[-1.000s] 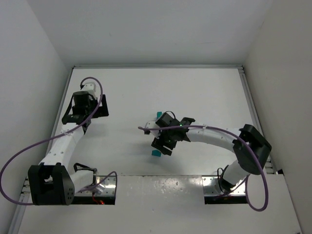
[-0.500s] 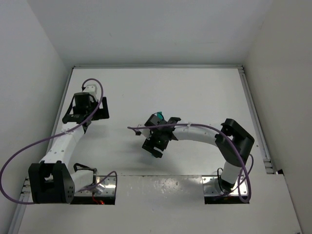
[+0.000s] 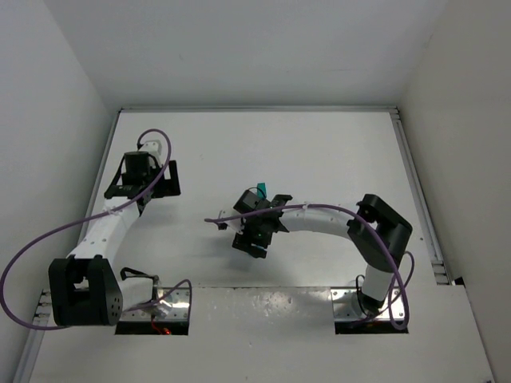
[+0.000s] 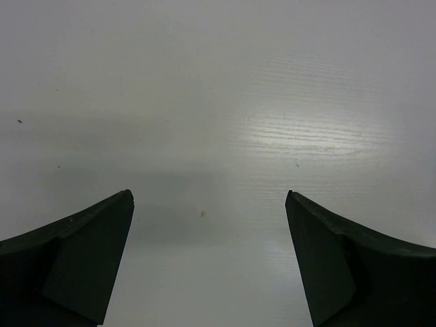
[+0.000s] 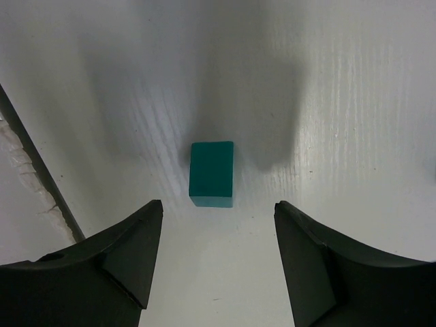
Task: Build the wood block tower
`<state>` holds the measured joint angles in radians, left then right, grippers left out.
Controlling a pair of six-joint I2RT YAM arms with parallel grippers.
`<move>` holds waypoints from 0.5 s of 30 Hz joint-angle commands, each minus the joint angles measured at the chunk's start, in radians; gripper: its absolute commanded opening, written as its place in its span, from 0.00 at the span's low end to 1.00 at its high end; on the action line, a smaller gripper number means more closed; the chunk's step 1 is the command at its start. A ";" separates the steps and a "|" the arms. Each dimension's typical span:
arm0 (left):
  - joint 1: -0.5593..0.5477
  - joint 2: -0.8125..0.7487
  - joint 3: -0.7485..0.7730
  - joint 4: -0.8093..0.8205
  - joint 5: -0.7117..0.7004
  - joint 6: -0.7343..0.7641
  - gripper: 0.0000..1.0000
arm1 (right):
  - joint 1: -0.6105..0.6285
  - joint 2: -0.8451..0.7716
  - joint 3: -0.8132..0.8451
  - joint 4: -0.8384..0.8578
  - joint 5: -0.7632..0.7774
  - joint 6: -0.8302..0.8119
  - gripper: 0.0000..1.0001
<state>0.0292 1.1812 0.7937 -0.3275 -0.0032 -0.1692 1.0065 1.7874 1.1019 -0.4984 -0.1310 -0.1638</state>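
Teal-green and small, one wood block (image 5: 212,174) lies flat on the white table (image 5: 327,82). The right wrist camera shows it just ahead of the right gripper (image 5: 216,212), in line with the gap between the fingers. The jaws stand apart, wider than the block, holding nothing and touching nothing. From above, the right arm (image 3: 335,217) curls in from the right toward the middle of the table, and the gripper head hides this block. Another teal piece (image 3: 258,194) shows just beyond the wrist on the far side — one block or the tower, I cannot tell. Over at the left, the left gripper (image 4: 208,197) hangs above the tabletop — jaws wide, nothing held.
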 commanded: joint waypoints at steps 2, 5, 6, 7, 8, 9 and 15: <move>0.014 0.006 0.024 0.019 0.012 -0.007 1.00 | 0.014 0.027 0.021 0.031 -0.006 -0.043 0.67; 0.014 0.006 0.024 0.028 0.012 -0.007 1.00 | 0.014 0.043 0.024 0.031 -0.009 -0.048 0.67; 0.014 0.006 0.024 0.028 0.012 -0.007 1.00 | 0.012 0.044 0.023 0.032 -0.007 -0.049 0.67; 0.014 0.015 0.024 0.028 0.012 -0.007 1.00 | 0.012 0.049 0.023 0.034 -0.007 -0.051 0.67; 0.014 0.015 0.024 0.028 0.022 -0.007 1.00 | 0.012 0.053 0.021 0.037 -0.006 -0.052 0.65; 0.014 0.015 0.024 0.028 0.022 -0.007 1.00 | 0.012 0.056 0.021 0.038 -0.007 -0.055 0.65; 0.014 0.024 0.024 0.028 0.022 -0.007 1.00 | 0.004 0.061 0.013 0.049 -0.001 -0.060 0.54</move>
<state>0.0292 1.1980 0.7937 -0.3241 0.0074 -0.1692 1.0107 1.8511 1.1019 -0.4862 -0.1310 -0.2111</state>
